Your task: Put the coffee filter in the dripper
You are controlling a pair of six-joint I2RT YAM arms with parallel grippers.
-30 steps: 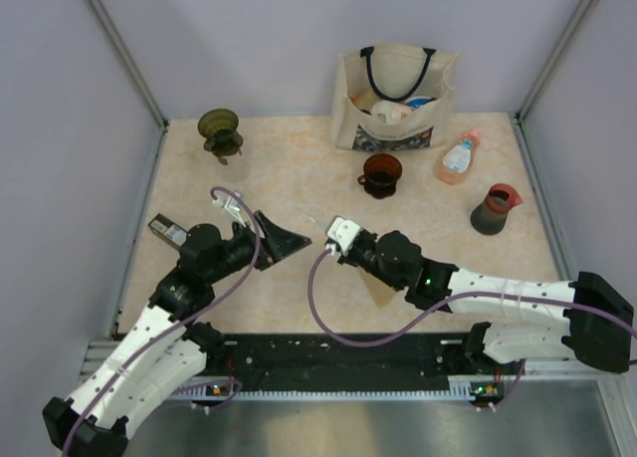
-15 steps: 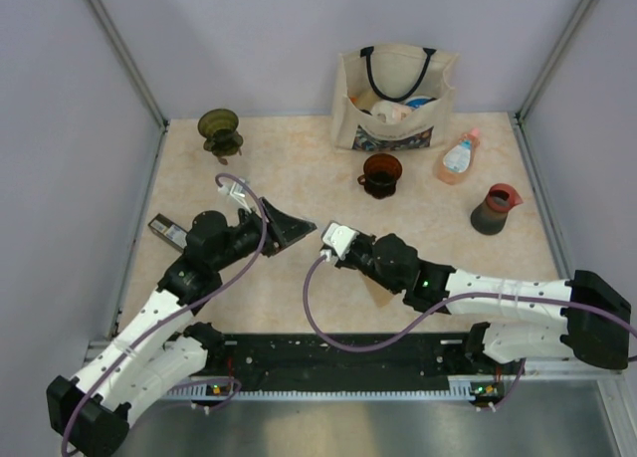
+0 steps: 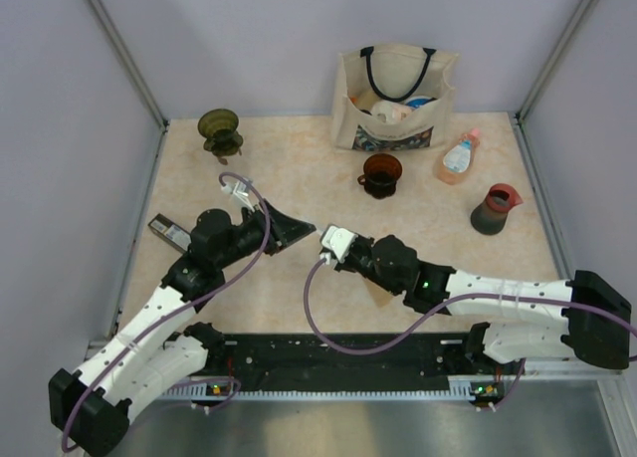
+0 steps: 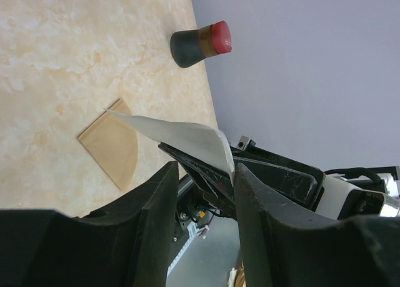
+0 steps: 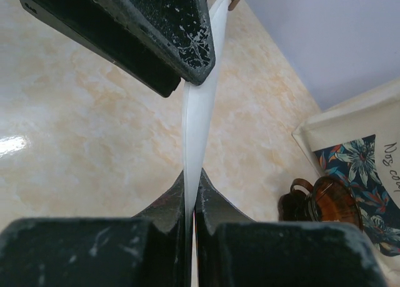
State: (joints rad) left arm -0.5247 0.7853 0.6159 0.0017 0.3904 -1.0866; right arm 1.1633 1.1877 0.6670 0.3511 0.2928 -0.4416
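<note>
Left wrist: left claw (image 4: 206,168) fingers apart, white filter (image 4: 187,135) between them, its lower edge hidden. Right wrist: right claw (image 5: 192,177) clamped on filter. Top: I barely see filter; left claw closer in than before.

Left gripper (image 3: 304,228) nudged toward 12 o'clock, jaws narrowed around paper filter (image 4: 187,134), right gripper (image 5: 192,178) barely moved
</note>
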